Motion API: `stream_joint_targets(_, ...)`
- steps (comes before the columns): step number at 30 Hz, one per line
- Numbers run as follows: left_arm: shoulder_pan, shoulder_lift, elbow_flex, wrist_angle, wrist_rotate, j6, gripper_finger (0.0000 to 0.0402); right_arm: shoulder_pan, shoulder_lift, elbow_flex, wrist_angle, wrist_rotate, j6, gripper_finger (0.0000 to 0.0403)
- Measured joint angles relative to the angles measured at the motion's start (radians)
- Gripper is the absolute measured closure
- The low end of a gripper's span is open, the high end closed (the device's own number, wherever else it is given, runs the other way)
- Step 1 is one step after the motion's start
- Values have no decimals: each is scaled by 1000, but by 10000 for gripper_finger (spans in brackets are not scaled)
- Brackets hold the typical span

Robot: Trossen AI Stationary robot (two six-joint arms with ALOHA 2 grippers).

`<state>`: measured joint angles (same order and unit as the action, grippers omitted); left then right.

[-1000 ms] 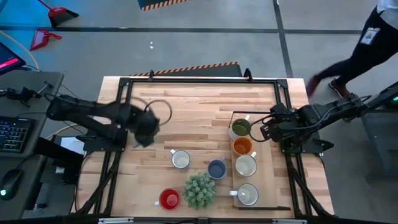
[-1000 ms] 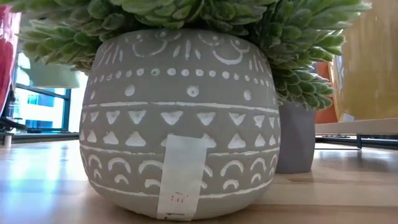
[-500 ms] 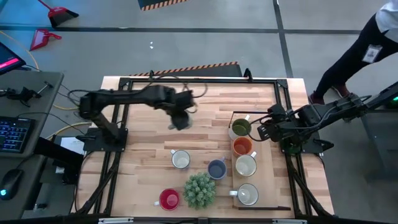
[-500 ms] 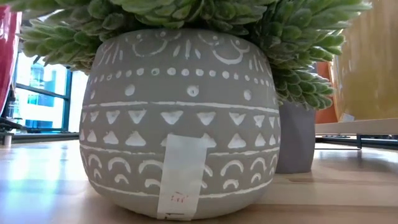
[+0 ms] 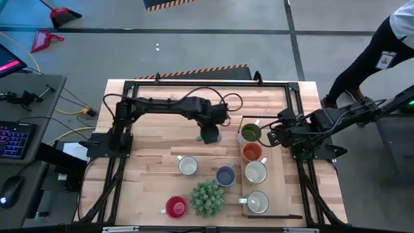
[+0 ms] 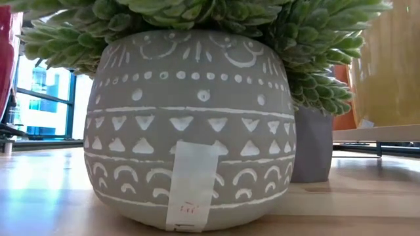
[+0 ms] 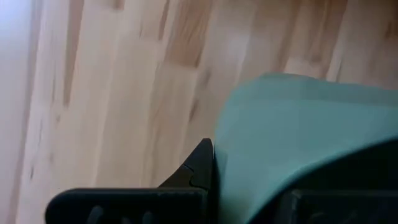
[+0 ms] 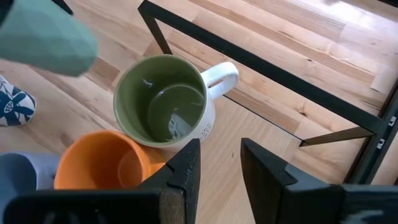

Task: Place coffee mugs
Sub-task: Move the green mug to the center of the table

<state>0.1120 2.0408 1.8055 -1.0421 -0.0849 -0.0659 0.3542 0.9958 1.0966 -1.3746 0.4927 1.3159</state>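
My left gripper [image 5: 208, 131] is over the table's middle, shut on a green mug [image 5: 209, 136] that fills much of the left wrist view [image 7: 292, 130]. Beside it on the right, an olive mug [image 5: 250, 133], an orange mug [image 5: 251, 153] and two white mugs [image 5: 255, 172] [image 5: 257, 202] stand in a row on a tray [image 5: 284, 215]. A white mug [image 5: 187, 166], a blue-grey mug [image 5: 225, 175] and a red mug [image 5: 175, 207] stand on the bare table. My right gripper [image 8: 217, 165] hovers open over the tray's far end, by the olive mug [image 8: 163, 102]. My left gripper comes at the green mug from above, pointing steeply down. One dark finger [image 7: 198, 163] lies against the mug's wall [image 7: 249, 143]; the mug hides the other finger. The mug hangs clear of the table.
A spiky green plant in a patterned grey pot [image 5: 207, 197] stands near the front edge between the red and blue-grey mugs and fills the low view [image 6: 190, 124]. A black frame [image 5: 207, 83] runs around the table. A person [image 5: 381, 52] stands beyond the far right corner.
My left gripper has swept from the table's left edge toward the right, across the middle toward the tray, rolling about its own line as it went. The green mug has travelled with it, clear of the table. My right gripper has stayed in place.
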Motion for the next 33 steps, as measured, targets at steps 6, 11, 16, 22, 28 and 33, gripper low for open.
stream_joint_targets(6,-23,73,62,2,-2,-15,393,0,0,0,14,-3,0,309)
stream_joint_targets(11,-36,109,64,6,-4,-65,393,0,0,0,37,-3,0,309)
stream_joint_targets(16,-49,125,64,34,-9,-76,393,0,0,0,69,-3,-20,309)
stream_joint_targets(22,-56,125,64,99,3,-72,393,0,0,0,102,-3,-42,309)
stream_joint_targets(28,-55,125,57,97,8,-77,393,0,0,0,123,-12,-42,309)
stream_joint_targets(33,-56,139,57,100,7,-101,393,0,0,0,136,-14,-42,309)
